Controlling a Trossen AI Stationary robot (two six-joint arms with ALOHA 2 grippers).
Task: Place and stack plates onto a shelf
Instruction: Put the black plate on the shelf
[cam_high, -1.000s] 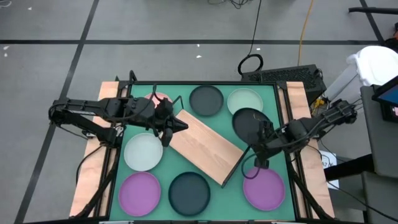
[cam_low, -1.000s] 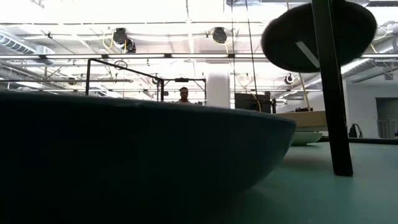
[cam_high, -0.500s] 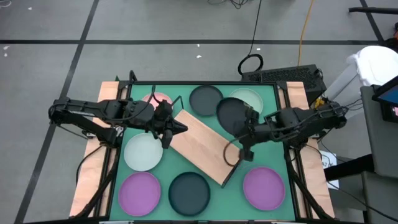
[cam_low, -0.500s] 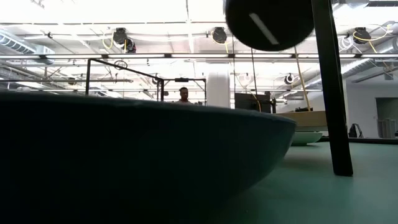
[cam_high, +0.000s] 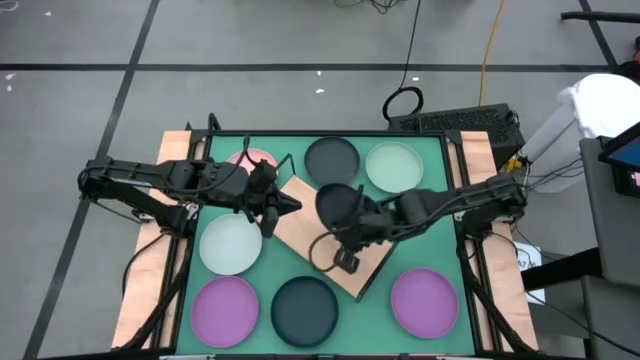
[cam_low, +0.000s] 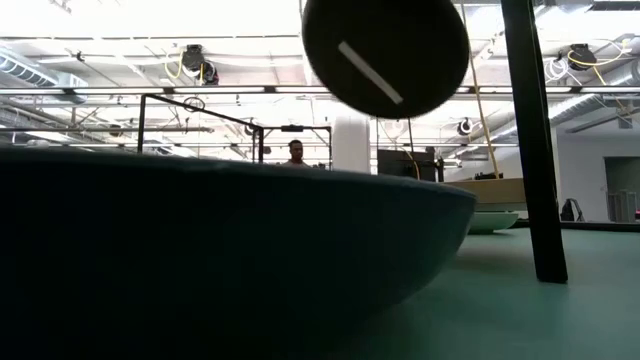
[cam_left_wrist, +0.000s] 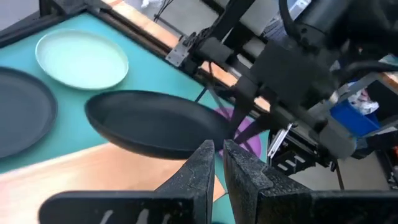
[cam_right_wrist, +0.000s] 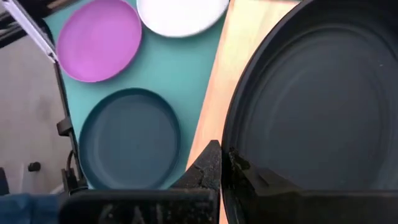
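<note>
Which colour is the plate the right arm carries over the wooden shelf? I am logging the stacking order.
Dark grey, nearly black round plate; the right wrist view shows it best.

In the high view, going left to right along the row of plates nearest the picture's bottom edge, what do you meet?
Purple plate → dark grey plate → second purple plate.

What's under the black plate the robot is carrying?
The wooden shelf lies below the black plate, which the right end effector holds by its rim. The plate hides the part of the board directly beneath it.
</note>
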